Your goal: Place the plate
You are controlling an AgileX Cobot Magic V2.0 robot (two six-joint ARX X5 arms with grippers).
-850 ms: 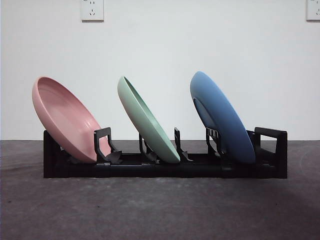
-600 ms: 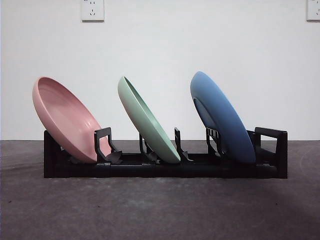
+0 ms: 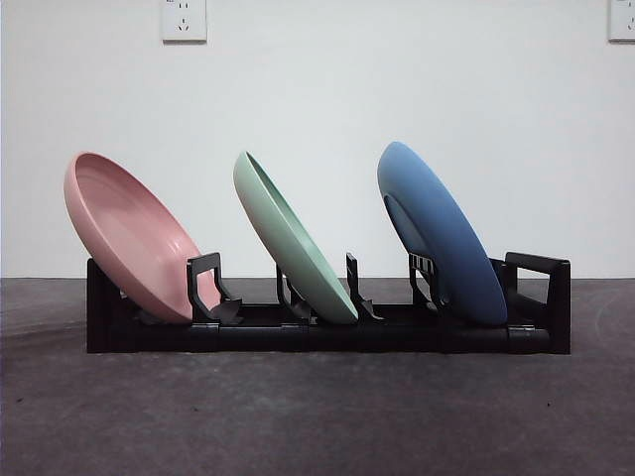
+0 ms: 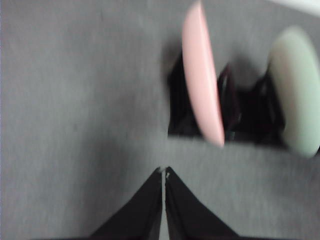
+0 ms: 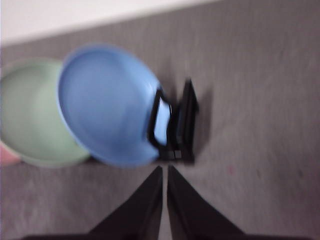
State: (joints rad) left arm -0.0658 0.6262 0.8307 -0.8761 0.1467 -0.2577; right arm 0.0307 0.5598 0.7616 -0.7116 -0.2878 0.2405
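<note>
A dark grey counter (image 3: pixel 317 416) fills the lower part of the front view, with a white wall behind it. Across the middle of that frame sits a long black rack (image 3: pixel 327 332), its slots holding three plates that all lean with their tops toward the left of the frame. The blue plate (image 3: pixel 440 233) stands in the right-hand slot, its lower edge down beside the rack's right end piece. The pink plate (image 3: pixel 129 236) sits in the left-hand slot with its hollow face turned toward the right of the frame. The green plate (image 3: pixel 295 238) occupies the centre slot, seen nearly edge-on, apart from both neighbours. In the blurred right wrist view the blue plate (image 5: pixel 107 105) fills the centre left of the frame, the green plate (image 5: pixel 35 112) overlapped behind it, and the right claw (image 5: pixel 165 172) hangs above the bare counter with its two jaws pressed narrow together, holding nothing. In the blurred left wrist view the pink plate (image 4: pixel 202 75) stands edge-on at upper centre, the green plate (image 4: pixel 297 95) at the right edge, and the left claw (image 4: pixel 164 174) is likewise pinched narrow and empty, clear of the rack. Neither arm shows in the front view.
</note>
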